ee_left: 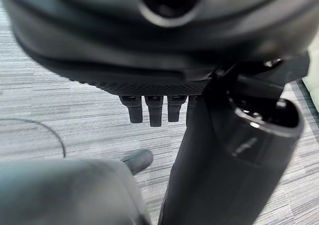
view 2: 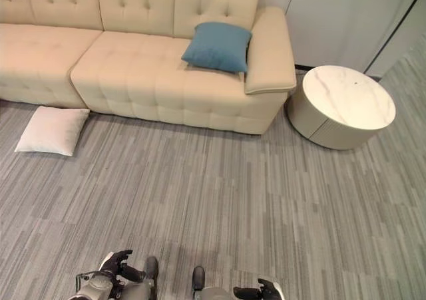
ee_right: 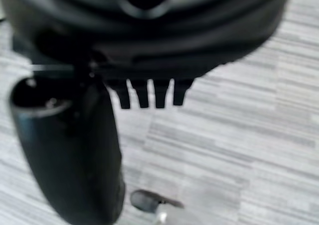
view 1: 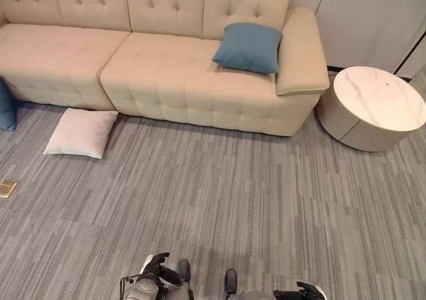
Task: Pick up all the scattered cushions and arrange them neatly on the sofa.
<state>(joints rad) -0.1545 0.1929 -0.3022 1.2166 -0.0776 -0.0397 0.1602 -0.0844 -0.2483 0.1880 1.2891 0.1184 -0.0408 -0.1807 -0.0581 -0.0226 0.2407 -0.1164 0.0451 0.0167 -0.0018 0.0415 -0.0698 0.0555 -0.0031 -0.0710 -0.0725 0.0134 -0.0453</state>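
Note:
A white cushion [view 1: 81,132] lies on the carpet against the sofa's front, to the left. A blue cushion [view 1: 249,47] rests on the beige sofa [view 1: 166,74] beside its right armrest. A second blue cushion [view 1: 5,106] shows partly at the far left edge, low by the sofa. My left hand [view 1: 154,267] and right hand [view 1: 303,291] hang low near my body, far from every cushion. In the wrist views the left fingers [ee_left: 154,110] and the right fingers [ee_right: 149,93] are straight and hold nothing, with bare carpet past them.
A round white marble-topped table [view 1: 376,104] stands right of the sofa's armrest. A small brass floor plate [view 1: 7,188] sits in the carpet at the left. Wide grey striped carpet [view 1: 233,193] stretches between me and the sofa. A pale wall [view 1: 366,14] rises behind the table.

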